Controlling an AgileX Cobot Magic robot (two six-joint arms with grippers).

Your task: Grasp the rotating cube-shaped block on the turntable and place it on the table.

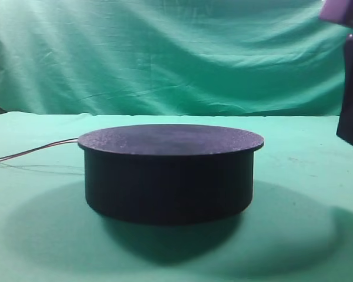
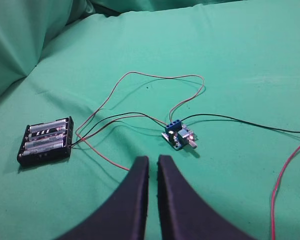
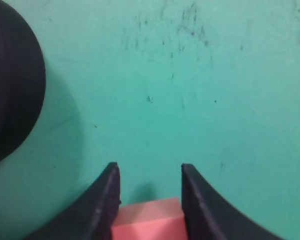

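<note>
I count one cube-shaped block (image 3: pixel 147 219), pink, clamped between the two fingers of my right gripper (image 3: pixel 149 172), which press on its left and right faces. It hangs above the green table (image 3: pixel 190 100), off the one turntable (image 1: pixel 167 170), whose dark rim curves in at the left of my right wrist view. From the high view, my right arm shows only as a dark shape by the table's right edge, and the turntable's flat speckled top carries nothing.

My left gripper (image 2: pixel 153 165) has its two fingers drawn nearly together with only a thin slit between them, holding nothing, above the cloth toward the left side of the table. Beyond it lie one black battery holder (image 2: pixel 45 141) with three cells in a row, and one small blue circuit board (image 2: pixel 179 136). The lettering on the cells is too small to read. Thin red wires (image 2: pixel 155 77) and black wires loop between holder and board, and more run off toward the right edge of that view.
</note>
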